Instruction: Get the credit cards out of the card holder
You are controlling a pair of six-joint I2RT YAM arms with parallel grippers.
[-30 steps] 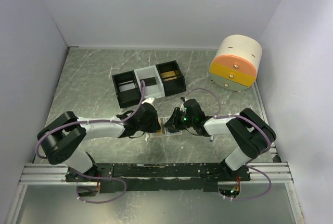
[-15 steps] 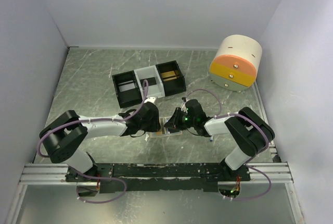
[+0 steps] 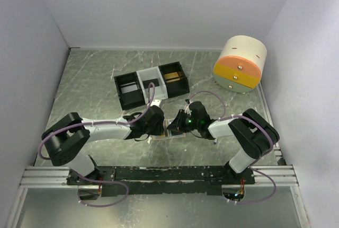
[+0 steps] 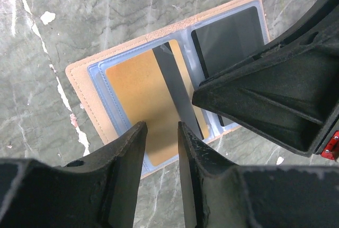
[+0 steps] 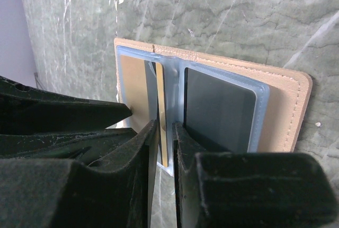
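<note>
A limp sleeve (image 5: 153,90) of the card holder (image 5: 275,116) lies under the right gripper (image 5: 165,132), while the stiff, slick gold card (image 4: 135,95) is judged best taken edgewise by the parted, empty left gripper (image 4: 161,132).

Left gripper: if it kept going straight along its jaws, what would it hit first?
Probably the gold card, sleeved in the open card holder, just beyond the left gripper; depth is hard to judge.

Both arms reached inward, left gripper (image 4: 160,132) and right gripper (image 5: 165,130) almost touching. Left jaws stood slightly parted; the right stood at the card holder (image 5: 288,101).
</note>
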